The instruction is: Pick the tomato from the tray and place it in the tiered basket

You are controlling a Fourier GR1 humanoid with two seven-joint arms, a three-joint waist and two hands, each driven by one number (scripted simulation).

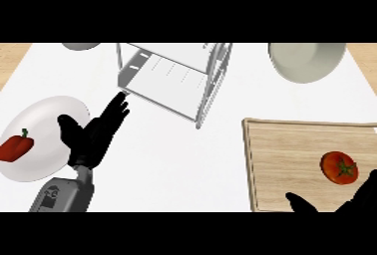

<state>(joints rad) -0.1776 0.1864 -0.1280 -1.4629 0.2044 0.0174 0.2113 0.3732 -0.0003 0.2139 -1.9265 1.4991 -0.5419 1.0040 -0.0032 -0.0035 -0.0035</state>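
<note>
Right hand (pixel 353 199): enters at the near right corner of the bench (pixel 184 149), over the near edge of the wooden tray (pixel 294 149). Fingers spread and straight, thumb apart to the left, holding nothing. The hand lies on the near side of the tomato (pixel 339 168); a gap shows between them.

Tomato: red, green stem, lying on the tray close to its right edge, toward the near side. The tray occupies the right near part of the bench.

Left hand (pixel 92 134): on the left side, open, fingers straight and pointing toward the far edge, holding nothing. It overlaps the right rim of a white plate (pixel 44 119) at the left edge; a red bell pepper (pixel 16 147) lies on that plate.

Tiered basket (pixel 173 74): wire-framed, at the far edge, centre, well apart from the tomato. A light bowl (pixel 305 60) sits near the far right corner; another pale dish (pixel 80 46) is partly visible at the far left.
</note>
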